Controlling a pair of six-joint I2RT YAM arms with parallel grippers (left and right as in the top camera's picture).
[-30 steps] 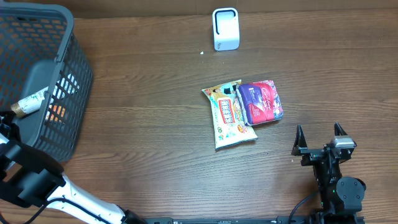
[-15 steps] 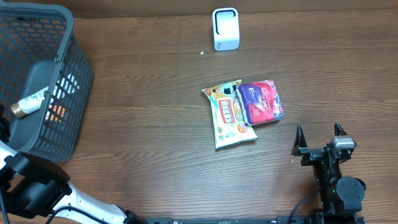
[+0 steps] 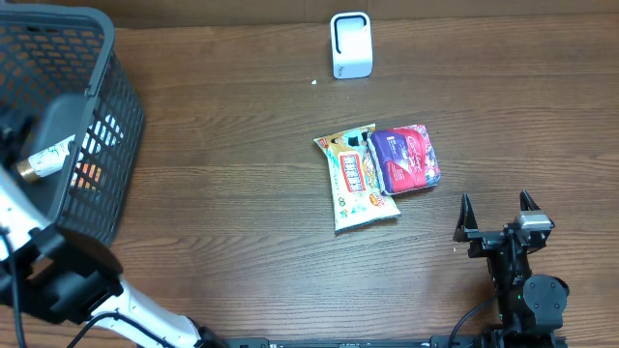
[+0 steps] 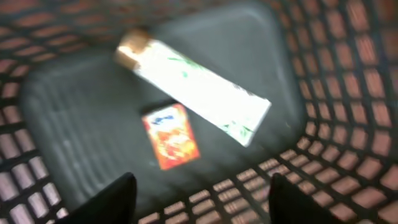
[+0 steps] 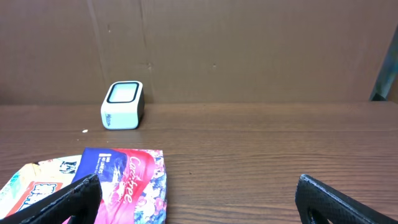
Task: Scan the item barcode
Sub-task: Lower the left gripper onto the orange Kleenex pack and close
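Note:
My left gripper (image 4: 202, 186) hangs open inside the dark mesh basket (image 3: 114, 116), with nothing between its fingers. Below it a white tube with a gold cap (image 4: 199, 93) lies slanted on the basket floor, next to a small orange packet (image 4: 171, 135). The overhead view shows that tube (image 3: 46, 157) reaching to the basket's right side. The white barcode scanner (image 3: 350, 44) stands at the table's back edge. My right gripper (image 3: 495, 208) rests open near the front right, apart from everything.
A yellow-white snack packet (image 3: 358, 179) and a purple-pink pack (image 3: 406, 158) lie side by side mid-table, at the left in the right gripper's view (image 5: 124, 183). A brown wall stands behind the scanner (image 5: 122, 104).
My left arm has shifted at the left edge, its wrist now over the basket. The tube, the table items and the right arm have not moved.

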